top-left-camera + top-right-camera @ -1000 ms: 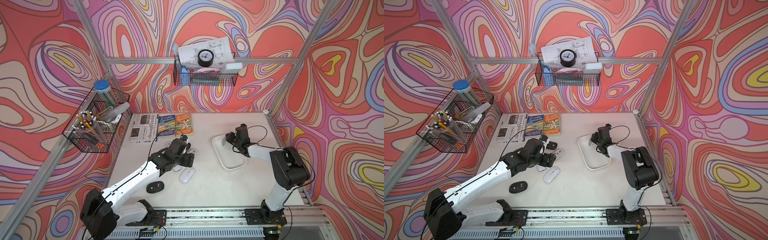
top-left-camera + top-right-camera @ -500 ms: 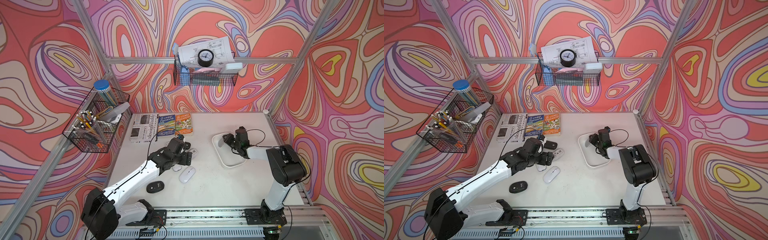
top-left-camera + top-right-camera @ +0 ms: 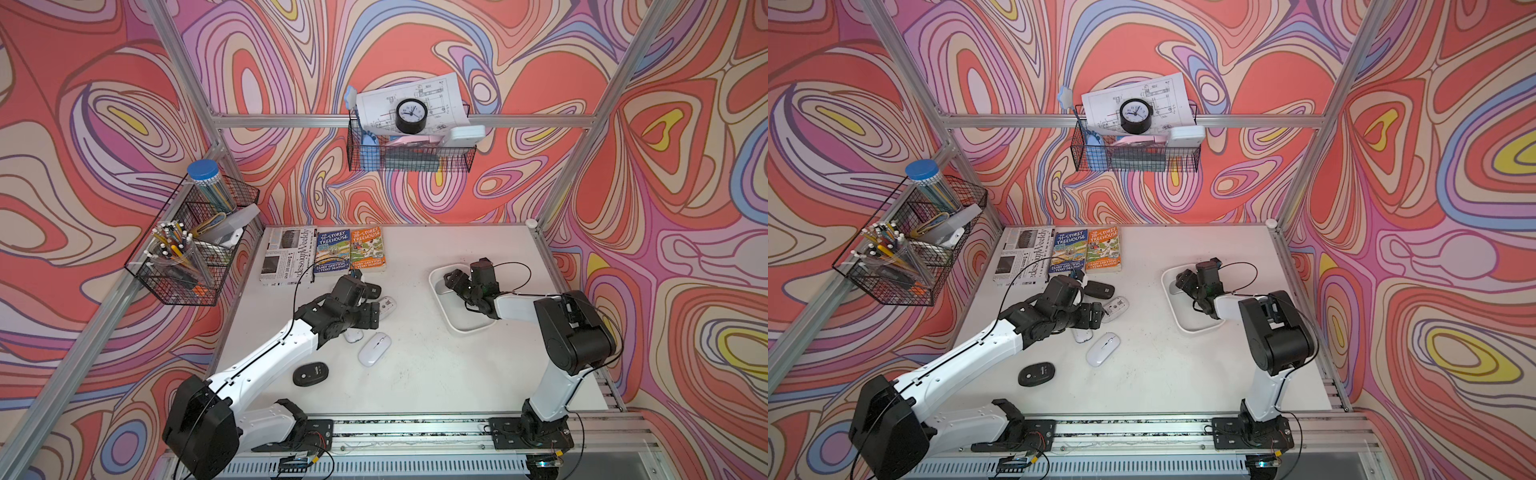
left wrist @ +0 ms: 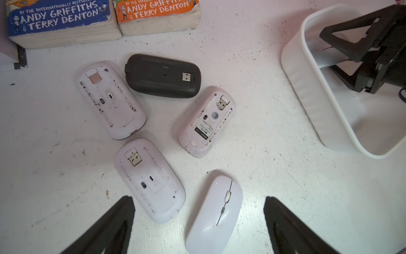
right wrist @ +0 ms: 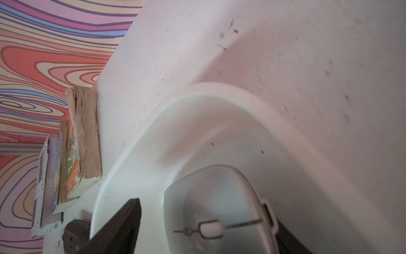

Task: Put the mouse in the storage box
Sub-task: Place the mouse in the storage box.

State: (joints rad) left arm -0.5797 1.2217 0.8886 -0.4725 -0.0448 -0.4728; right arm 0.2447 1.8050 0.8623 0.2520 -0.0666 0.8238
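Your right hand [image 3: 454, 282] sat released inside the storage box [image 3: 469, 331], fingers [image 5: 123, 220] spread either side of the mouse [image 5: 219, 198], which lay on the box floor (far end). Your left hand [image 4: 198, 199], also released, hung over loose mice [image 4: 153, 180] on the table [image 4: 263, 143].

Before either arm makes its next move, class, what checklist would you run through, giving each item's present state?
1. Right gripper open: ok.
2. Silver mouse lying inside the storage box: ok.
3. Right gripper lifted out of the storage box: not ok, it sits inside.
4. Left gripper open: ok.
5. Right-way-up white mouse lined up under the left gripper: ok.
6. All mice boxed: not ok; the right-way-up black mouse and others lie outside.
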